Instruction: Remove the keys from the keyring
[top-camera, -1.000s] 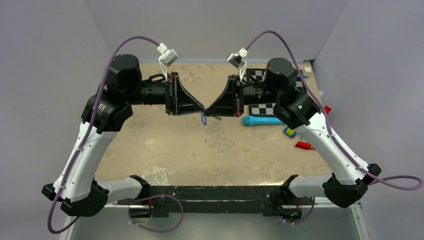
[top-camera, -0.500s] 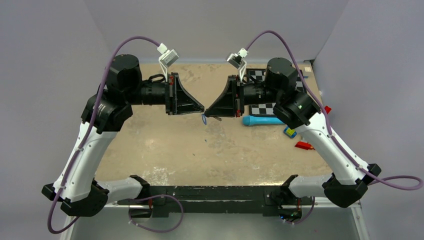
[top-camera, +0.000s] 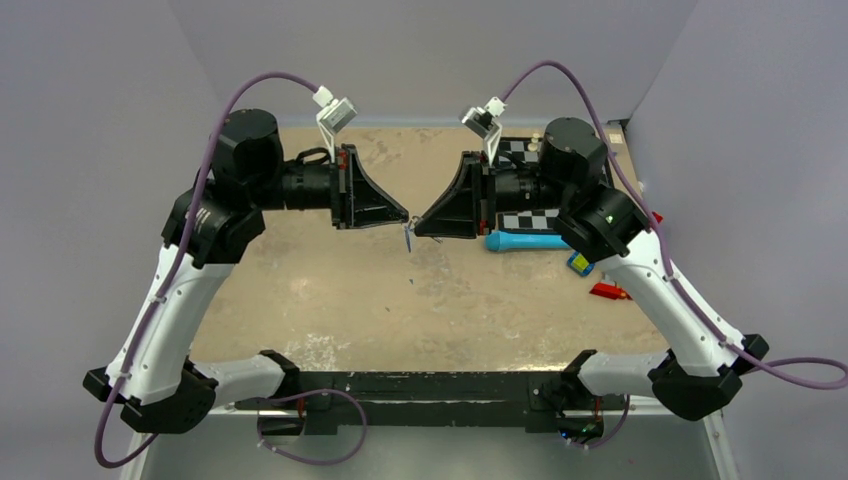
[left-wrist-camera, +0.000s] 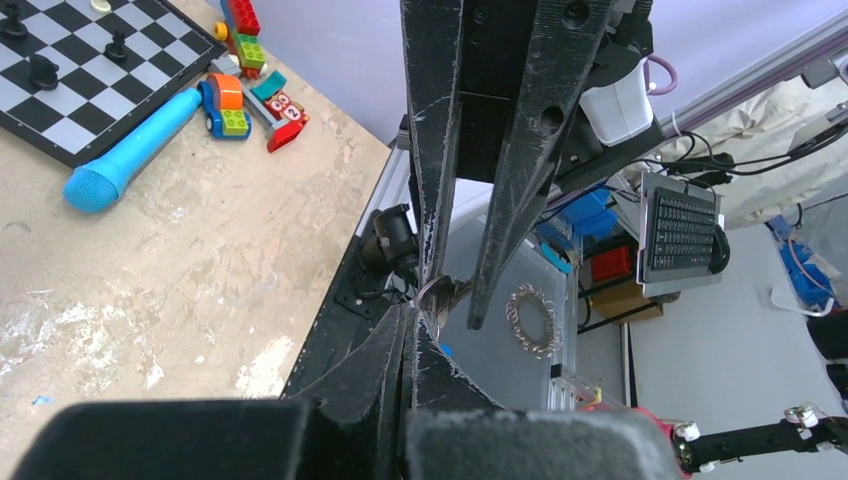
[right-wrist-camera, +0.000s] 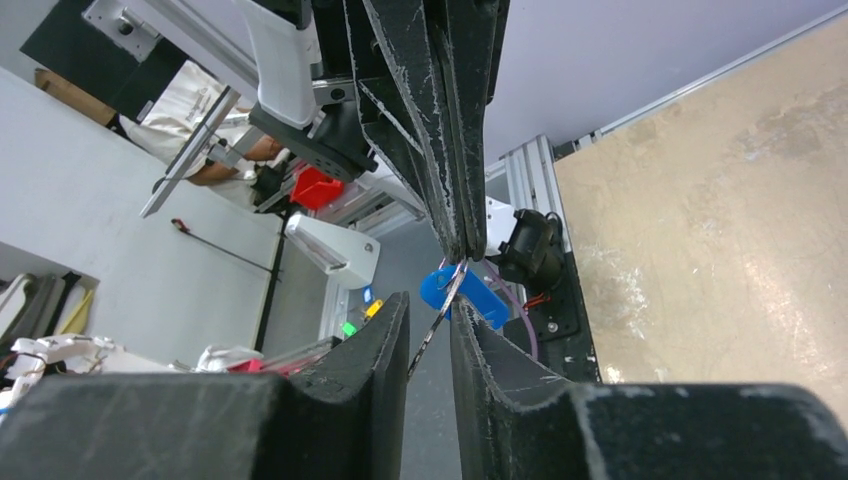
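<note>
The keyring (right-wrist-camera: 461, 268) hangs in mid-air over the table's middle, pinched at the tip of my left gripper (left-wrist-camera: 412, 312), which is shut on it. A bright blue oval tag (right-wrist-camera: 481, 297) and thin grey keys (right-wrist-camera: 437, 318) dangle from the ring. In the top view they are a small bit (top-camera: 408, 238) below the two meeting tips. My right gripper (right-wrist-camera: 429, 303) faces the left one tip to tip, open. One thin key hangs in the gap between its fingers (right-wrist-camera: 386, 330), gripped by neither. The left wrist view shows the grey metal (left-wrist-camera: 441, 294) at my left fingertips.
A long light-blue tube-shaped tool (top-camera: 525, 241) lies right of centre, in front of a chessboard (top-camera: 527, 216). A small blue-and-yellow block (top-camera: 579, 263) and a red piece (top-camera: 607, 291) lie further right. Both arms stretch inward above the bare tan tabletop (top-camera: 330, 290).
My right gripper has opened and its arm has shifted slightly to the right. The left gripper has closed at the same spot with the keyring.
</note>
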